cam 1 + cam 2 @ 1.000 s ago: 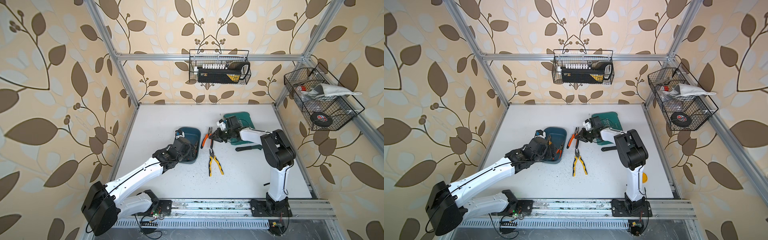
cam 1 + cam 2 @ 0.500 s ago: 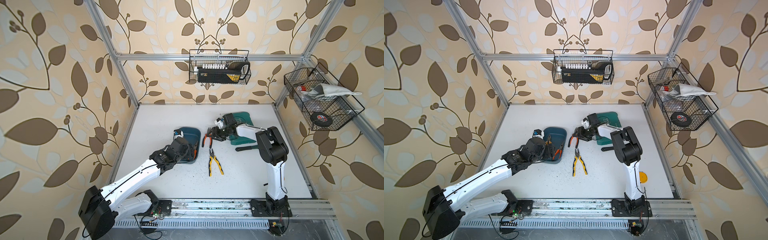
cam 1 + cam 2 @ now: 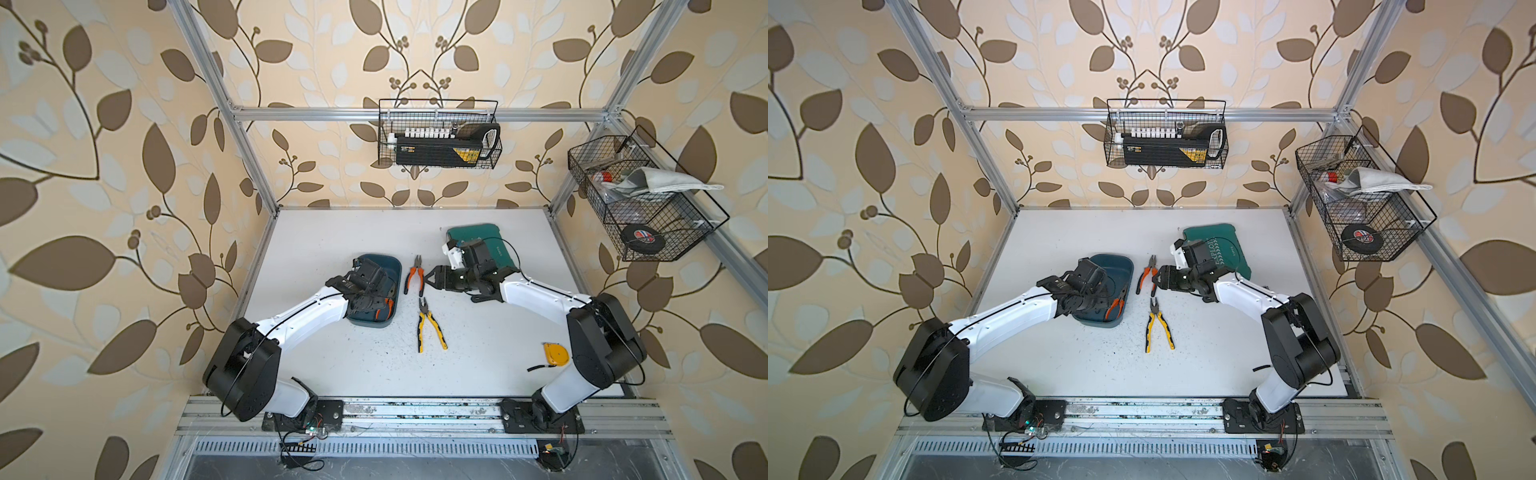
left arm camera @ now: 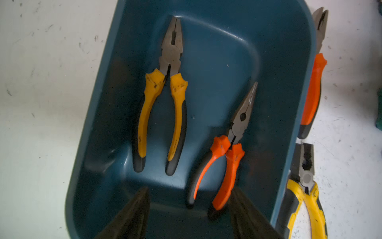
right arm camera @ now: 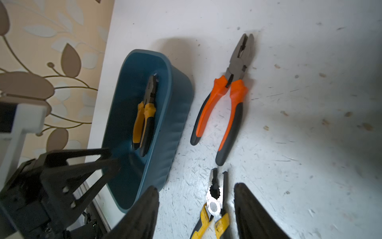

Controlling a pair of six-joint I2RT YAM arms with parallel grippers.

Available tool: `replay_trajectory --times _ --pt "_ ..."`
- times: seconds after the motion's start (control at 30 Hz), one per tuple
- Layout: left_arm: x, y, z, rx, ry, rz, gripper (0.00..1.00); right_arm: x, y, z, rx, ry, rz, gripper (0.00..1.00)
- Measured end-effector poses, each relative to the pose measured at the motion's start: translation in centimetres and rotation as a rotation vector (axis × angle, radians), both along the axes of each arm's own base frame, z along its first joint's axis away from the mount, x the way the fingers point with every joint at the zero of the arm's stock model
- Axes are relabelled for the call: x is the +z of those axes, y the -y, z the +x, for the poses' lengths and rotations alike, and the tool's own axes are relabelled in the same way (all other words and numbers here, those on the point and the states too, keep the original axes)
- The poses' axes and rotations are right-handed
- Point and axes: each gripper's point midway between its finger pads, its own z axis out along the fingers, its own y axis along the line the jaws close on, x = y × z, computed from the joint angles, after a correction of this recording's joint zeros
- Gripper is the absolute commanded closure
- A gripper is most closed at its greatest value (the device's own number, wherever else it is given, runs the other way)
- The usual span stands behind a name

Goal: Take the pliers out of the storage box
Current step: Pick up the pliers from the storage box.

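Writing first: white lettering "EXPLOIT" is showing on the green case (image 3: 1225,243), which is lying right behind the right pincer's wrist, with the wrist covering part of its lid. A yellow label on the black box in the back basket (image 3: 1167,133) is too small to read. Same for the red-and-white label on the roll in the side basket (image 3: 1362,208). The left pincer (image 4: 189,190) is reaching down into the blue storage box (image 4: 279,62), fingers (image 4: 132,217) spread, gripping nothing. The handle ends of the orange long-nose pliers (image 4: 225,153) are lying between its fingertips, contact unclear. Further ahead and off to one side, the yellow pliers (image 4: 163,99) are lying flat on the box floor, nose pointing away from the pincer. The right pincer (image 5: 196,186) is spread too and carrying nothing, hovering over the white table (image 3: 478,353) just outside the box wall. The head of the big yellow pliers (image 5: 214,207) is showing between its fingers (image 5: 254,213). The orange pliers (image 5: 223,111) are lying just ahead of its tips, alongside the box. The box wall is standing between the left pincer and these two pairs on the table. The left arm is hiding much of the box in both top views. A yellow tape measure (image 3: 555,353) is sitting well behind the right pincer, close to that arm's black joint.
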Motion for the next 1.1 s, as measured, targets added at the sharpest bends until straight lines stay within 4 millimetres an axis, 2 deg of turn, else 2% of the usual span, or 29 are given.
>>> replay_trajectory --times 0.1,0.17,0.37,0.63,1.1 --pt "-0.5 0.5 0.7 -0.004 -0.01 0.009 0.36 -2.6 0.5 -0.9 -0.004 -0.035 -0.016 0.41" --pt "-0.7 0.5 0.7 -0.005 -0.015 0.014 0.37 -3.3 0.5 -1.0 -0.006 -0.044 -0.018 0.41" --pt "-1.1 0.6 1.2 0.001 -0.01 0.01 0.41 -1.9 -0.7 0.0 -0.006 0.007 0.05 0.41" --pt "-3.0 0.4 2.3 0.005 -0.052 0.049 0.46 -2.4 -1.0 0.1 -0.005 -0.004 0.067 0.41" --pt "-4.0 -0.5 3.8 0.022 -0.071 0.074 0.47 -2.3 -1.0 0.2 -0.003 -0.003 0.068 0.41"
